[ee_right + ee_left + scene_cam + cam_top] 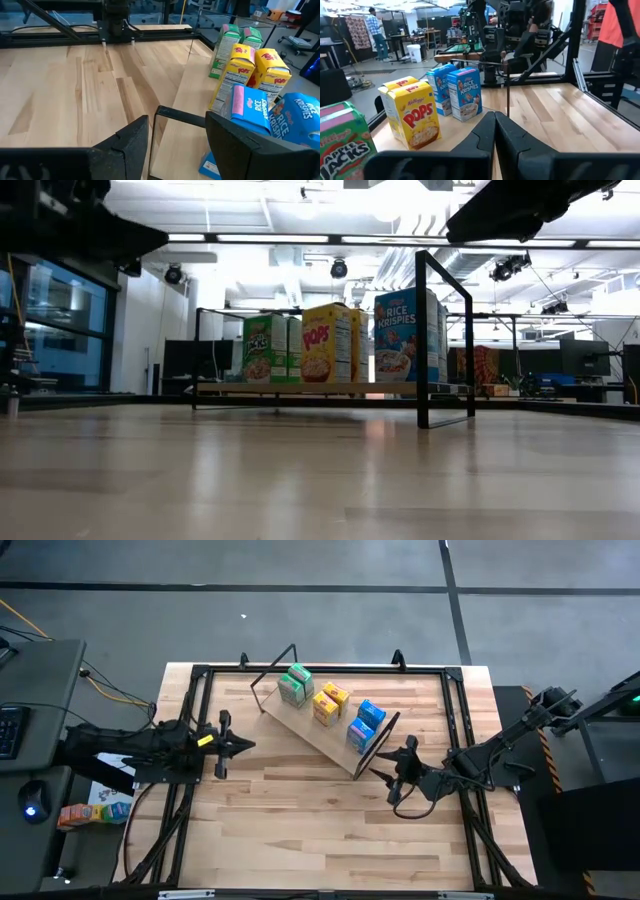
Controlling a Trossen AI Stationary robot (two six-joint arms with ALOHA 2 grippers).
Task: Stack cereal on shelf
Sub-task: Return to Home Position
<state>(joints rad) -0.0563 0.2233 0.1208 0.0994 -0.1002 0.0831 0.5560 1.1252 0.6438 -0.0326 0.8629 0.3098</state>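
The shelf, a light wood board (pixel 315 735) on black wire legs (pixel 422 340), stands slantwise at the table's far middle. Six cereal boxes stand upright on their bottoms on it, in pairs: green (pixel 295 686), yellow (pixel 330 703), blue (pixel 366 724). They also show in the low view, green (pixel 265 348), yellow (pixel 325 342) and blue (pixel 405 335). My left gripper (pixel 248 745) (pixel 494 125) is shut and empty, left of the shelf. My right gripper (pixel 380 772) (pixel 177 125) is open at the shelf's right end. Its fingers stand just right of the wire leg (pixel 172 114).
A black frame (pixel 455 710) rims the tabletop. The near half of the wood top (pixel 320 830) is bare. A keyboard, a mouse and a small coloured box (pixel 85 812) lie off the table's left edge. A person (pixel 375 32) stands far off in the room.
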